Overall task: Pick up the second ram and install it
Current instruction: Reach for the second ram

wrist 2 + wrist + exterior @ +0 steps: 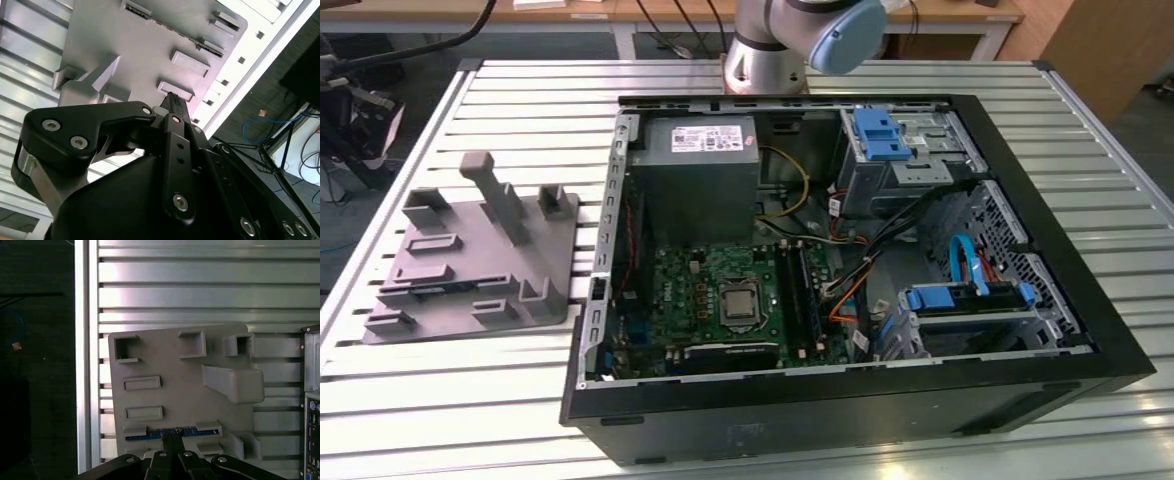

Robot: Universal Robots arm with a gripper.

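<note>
1. The arm [781, 40] rises from its base at the far edge of the worktop [454, 400], behind the open computer case [854, 400].
2. In both wrist views the tool [172, 437] [172, 97] hangs over the grey moulded holder [175, 385] [130, 45] and points down at it.
3. The tool's fingertips are pressed together with no gap to be seen, and they grip nothing.
4. The memory stick [150, 435], a thin blue-edged strip, sits on edge in a slot of the holder. In the first wrist view it runs out to either side of the fingertips.
5. In the exterior view the memory stick [443, 289] lies in the holder [480, 260], which stands on the worktop to the exterior view's left of the case.
6. A white label [714, 138] is on the power supply box [700, 190] inside the case. Its print cannot be made out.
</note>
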